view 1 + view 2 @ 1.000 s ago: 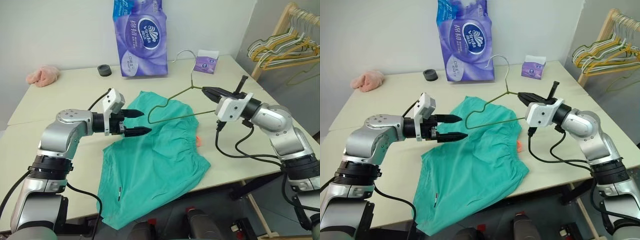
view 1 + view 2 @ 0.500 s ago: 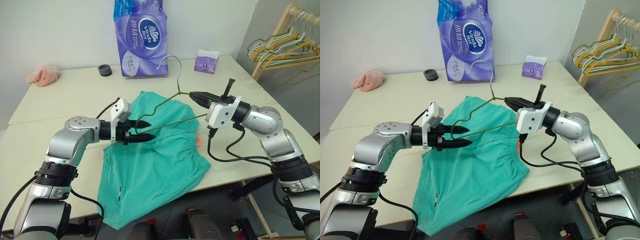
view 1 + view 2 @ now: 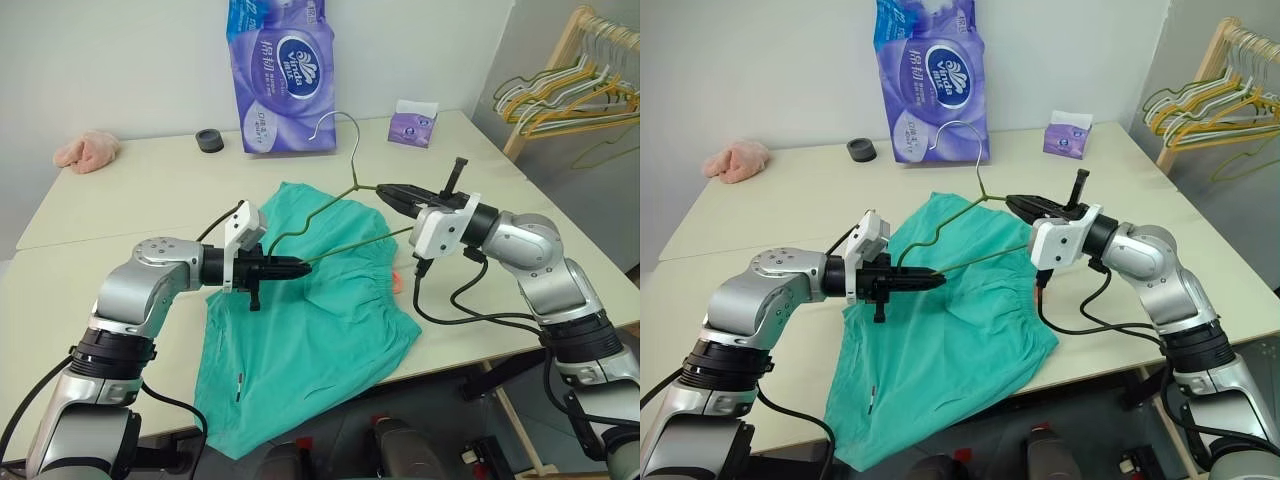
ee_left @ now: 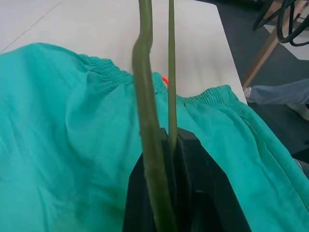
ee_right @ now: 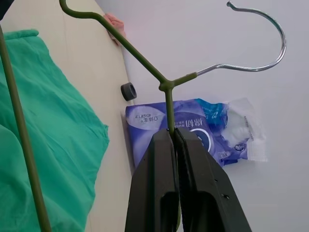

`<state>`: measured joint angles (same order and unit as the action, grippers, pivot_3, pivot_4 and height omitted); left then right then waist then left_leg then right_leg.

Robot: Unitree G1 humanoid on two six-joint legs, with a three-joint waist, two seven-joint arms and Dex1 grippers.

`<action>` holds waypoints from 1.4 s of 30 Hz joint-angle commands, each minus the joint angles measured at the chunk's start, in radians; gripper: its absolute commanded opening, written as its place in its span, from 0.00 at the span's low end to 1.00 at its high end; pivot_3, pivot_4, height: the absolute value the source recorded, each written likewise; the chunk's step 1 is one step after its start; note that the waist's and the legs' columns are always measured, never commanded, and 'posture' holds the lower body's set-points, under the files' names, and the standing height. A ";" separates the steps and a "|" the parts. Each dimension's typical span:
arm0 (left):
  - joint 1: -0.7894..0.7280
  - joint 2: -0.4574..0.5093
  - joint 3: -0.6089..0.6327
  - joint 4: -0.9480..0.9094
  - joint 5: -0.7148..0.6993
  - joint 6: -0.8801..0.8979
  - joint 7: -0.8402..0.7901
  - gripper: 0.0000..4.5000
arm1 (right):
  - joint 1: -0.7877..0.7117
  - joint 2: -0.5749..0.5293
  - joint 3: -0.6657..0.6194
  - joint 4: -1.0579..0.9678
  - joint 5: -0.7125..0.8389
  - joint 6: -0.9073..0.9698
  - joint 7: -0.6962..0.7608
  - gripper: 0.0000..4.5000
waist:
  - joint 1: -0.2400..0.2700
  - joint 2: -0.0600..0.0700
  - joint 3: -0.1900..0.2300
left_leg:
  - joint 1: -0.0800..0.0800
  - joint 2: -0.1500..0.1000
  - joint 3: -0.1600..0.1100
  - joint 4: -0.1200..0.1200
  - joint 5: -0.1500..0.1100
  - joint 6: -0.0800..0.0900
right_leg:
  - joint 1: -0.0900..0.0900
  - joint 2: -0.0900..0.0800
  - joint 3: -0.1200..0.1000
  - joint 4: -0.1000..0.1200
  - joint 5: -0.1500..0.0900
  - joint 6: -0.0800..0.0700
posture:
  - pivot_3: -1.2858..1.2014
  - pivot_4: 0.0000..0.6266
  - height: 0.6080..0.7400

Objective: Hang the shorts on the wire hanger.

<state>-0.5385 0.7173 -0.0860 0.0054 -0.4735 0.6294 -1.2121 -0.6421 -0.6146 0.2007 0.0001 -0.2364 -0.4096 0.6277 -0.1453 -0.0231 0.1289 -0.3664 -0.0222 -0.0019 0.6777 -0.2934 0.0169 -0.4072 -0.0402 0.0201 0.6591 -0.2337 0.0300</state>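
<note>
Shorts, teal-green, spread flat on the cream table, gathered waistband toward the robot's right, a small orange tag at that edge, lower part draped over the near table edge. Wire hanger, olive-grey, held in the air above the shorts by both arms, apart from the fabric, hook up and curving toward the back wall. Right gripper pinched tight on the hanger's shoulder wire just below the twisted neck; in the right wrist view the wire runs straight between the closed black fingers. Left gripper clamped on the hanger's far corner, where the bottom bar meets the bend; in the left wrist view both wires pass between the fingers, shorts waistband beyond. Purple tissue-roll pack upright at the back of the table, against the wall. Small black round object just beside it on the robot's left. Pink cloth bunched at the far left corner. Small purple tissue box at the back right. Wooden rack with bunched white, yellow and green hangers off the table to the right.
</note>
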 commanded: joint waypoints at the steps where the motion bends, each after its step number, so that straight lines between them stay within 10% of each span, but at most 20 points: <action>1: 0.003 0.002 0.012 -0.035 -0.014 0.003 -0.003 0.00 | 0.015 -0.014 -0.026 -0.058 0.025 -0.025 0.006 0.24 | 0.000 0.000 0.000 | 0.000 0.000 0.000 0.000 0.000 0.000 | 0.000 0.000 0.000 0.000 0.000 0.000 | 0.43 0.17 1.00; 11: 0.018 0.029 -0.033 -0.021 0.158 -0.252 0.011 0.00 | 0.109 -0.173 -0.152 -0.188 0.371 0.538 0.263 0.99 | 0.009 0.000 0.000 | 0.000 0.000 0.000 0.000 0.000 0.000 | 0.001 -0.001 -0.001 -0.001 0.000 0.000 | 0.43 0.17 1.00; 24: 0.004 0.061 -0.061 -0.030 0.246 -0.409 -0.051 0.00 | 0.080 -0.237 0.014 -0.245 0.437 0.939 0.408 0.99 | 0.003 0.001 0.002 | 0.000 0.001 0.000 0.000 0.000 0.001 | 0.000 0.000 -0.001 -0.001 -0.001 0.000 | 0.43 0.18 1.00; 38: 0.048 0.068 -0.052 -0.093 0.253 -0.388 -0.031 0.00 | 0.026 -0.167 0.079 -0.184 0.419 1.025 0.426 0.00 | 0.009 0.001 0.002 | -0.001 0.001 -0.002 0.000 0.000 0.001 | 0.000 0.000 -0.003 -0.001 -0.001 0.000 | 0.44 0.17 1.00; 42: 0.048 0.065 -0.051 -0.089 0.242 -0.385 -0.030 0.00 | 0.034 -0.161 0.070 -0.204 0.435 1.053 0.434 0.00 | 0.008 0.001 0.003 | -0.001 0.001 -0.002 0.000 -0.001 0.001 | 0.000 0.000 -0.003 -0.001 -0.001 0.000 | 0.44 0.17 1.00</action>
<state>-0.4887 0.7864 -0.1415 -0.0443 -0.2132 0.2520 -1.2340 -0.5985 -0.7787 0.3161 -0.1811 0.1816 0.6265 1.0726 -0.1369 -0.0219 0.1314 -0.3671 -0.0213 -0.0042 0.6773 -0.2939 0.0176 -0.4070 -0.0407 0.0171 0.6578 -0.2342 0.0298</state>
